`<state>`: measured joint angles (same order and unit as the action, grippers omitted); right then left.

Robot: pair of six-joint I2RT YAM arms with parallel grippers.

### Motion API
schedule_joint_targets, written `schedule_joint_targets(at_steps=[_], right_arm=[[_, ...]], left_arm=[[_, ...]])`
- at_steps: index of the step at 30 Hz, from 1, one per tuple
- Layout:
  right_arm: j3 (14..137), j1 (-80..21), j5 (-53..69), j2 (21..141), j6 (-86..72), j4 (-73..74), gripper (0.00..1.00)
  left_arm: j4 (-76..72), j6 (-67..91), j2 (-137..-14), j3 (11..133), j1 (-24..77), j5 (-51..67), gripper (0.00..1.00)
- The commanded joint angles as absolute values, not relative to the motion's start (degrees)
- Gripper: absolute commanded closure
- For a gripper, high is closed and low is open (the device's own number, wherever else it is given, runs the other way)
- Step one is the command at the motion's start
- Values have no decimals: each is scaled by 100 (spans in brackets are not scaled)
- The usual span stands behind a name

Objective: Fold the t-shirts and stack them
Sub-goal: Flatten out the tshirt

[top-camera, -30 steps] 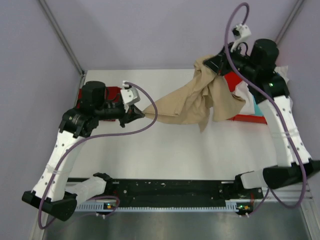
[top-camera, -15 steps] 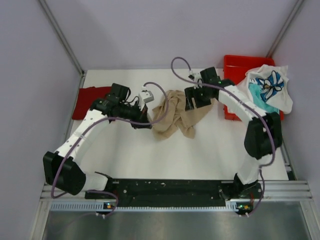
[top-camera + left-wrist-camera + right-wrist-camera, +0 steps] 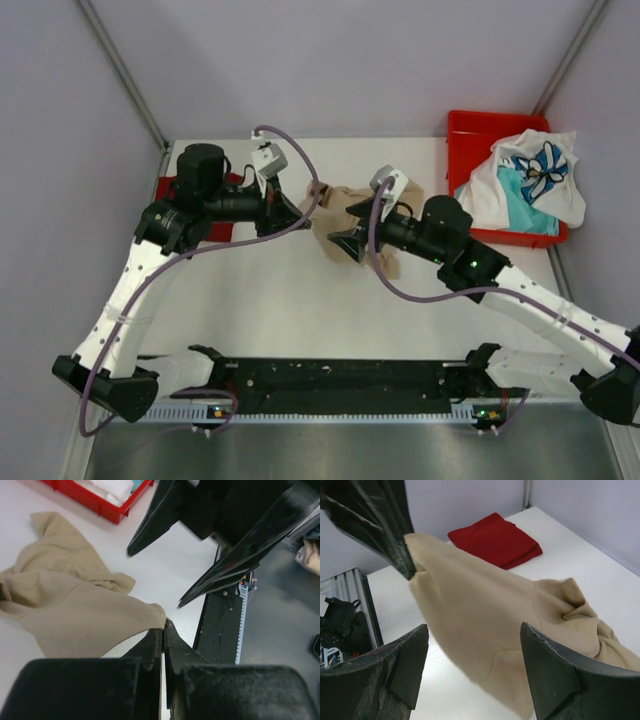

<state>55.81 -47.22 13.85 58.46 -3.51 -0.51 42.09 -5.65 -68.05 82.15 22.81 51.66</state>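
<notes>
The tan t-shirt [image 3: 350, 208] lies crumpled in the middle of the table, one corner lifted toward the left. My left gripper [image 3: 163, 625] is shut on that corner [image 3: 150, 615]; from above it [image 3: 298, 216] sits just left of the heap. Close in front of the raised cloth [image 3: 485, 625] my right gripper [image 3: 474, 627] stands open, with nothing pinched between its fingers; from above it [image 3: 338, 243] is at the heap's near edge. A dark red t-shirt [image 3: 495, 540] lies folded at the far left, partly hidden under the left arm. The white t-shirt with blue print [image 3: 538, 168] and a teal one [image 3: 518, 200] lie in the bin.
The red plastic bin [image 3: 472, 128] stands at the back right corner. A black rail [image 3: 340, 378] runs along the near edge between the arm bases. Walls close in on both sides and at the back.
The right gripper has let go of the tan shirt, opened and come down to the heap's near side. The shirt has dropped from mid-air onto the table; the left gripper still holds its corner.
</notes>
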Motion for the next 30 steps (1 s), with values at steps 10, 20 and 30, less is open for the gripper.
schedule_joint_targets(at_steps=[10,20,30], right_arm=[[6750,-5273,562,7032,-325,-27,40],[6794,-5282,1011,6442,-237,414,27],[7295,-5273,818,7233,-343,483,63]], left_arm=[[3815,-35,-6847,8815,2619,4993,100],[3604,-18,-6952,8894,2628,4763,100],[3621,79,-6882,8930,2646,4878,100]])
